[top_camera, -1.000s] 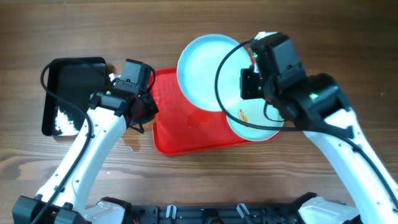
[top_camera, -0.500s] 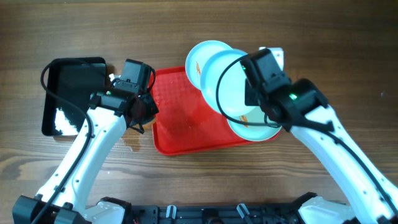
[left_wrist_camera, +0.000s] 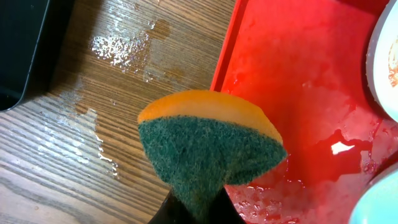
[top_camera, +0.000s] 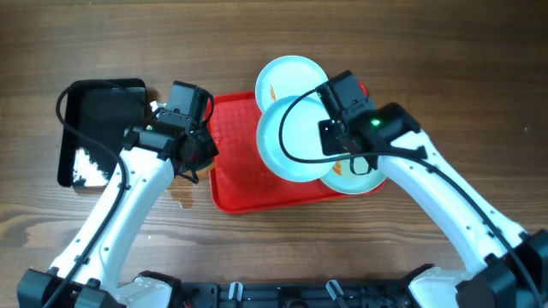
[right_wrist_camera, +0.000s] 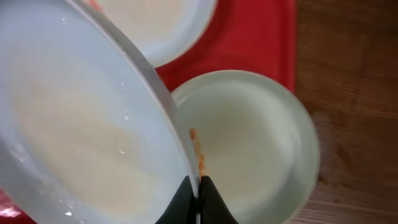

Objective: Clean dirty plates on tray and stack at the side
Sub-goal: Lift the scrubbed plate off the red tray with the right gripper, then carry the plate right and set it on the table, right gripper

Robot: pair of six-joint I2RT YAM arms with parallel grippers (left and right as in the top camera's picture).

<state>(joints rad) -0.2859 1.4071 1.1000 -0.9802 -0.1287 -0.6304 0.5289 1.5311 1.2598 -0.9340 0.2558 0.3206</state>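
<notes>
The red tray [top_camera: 244,184] lies mid-table, its floor wet [left_wrist_camera: 298,74]. My right gripper [top_camera: 330,139] [right_wrist_camera: 198,186] is shut on the rim of a clean-looking plate [top_camera: 291,141] [right_wrist_camera: 81,124], held tilted above the tray. Under it to the right sits a plate with an orange smear [top_camera: 364,178] [right_wrist_camera: 249,143]. A third plate [top_camera: 287,75] [right_wrist_camera: 155,25], also smeared, lies at the tray's back edge. At the tray's left rim my left gripper [top_camera: 195,152] [left_wrist_camera: 198,208] is shut on a green-and-orange sponge [left_wrist_camera: 208,149], hovering over the rim.
A glossy black tray [top_camera: 98,128] [left_wrist_camera: 25,50] sits at the left. Water is puddled on the wooden table [left_wrist_camera: 118,46] between it and the red tray. Bare wood extends right of the plates.
The right arm has swung the held plate toward the tray's front and left, uncovering the back plate. The left arm and sponge have stayed put.
</notes>
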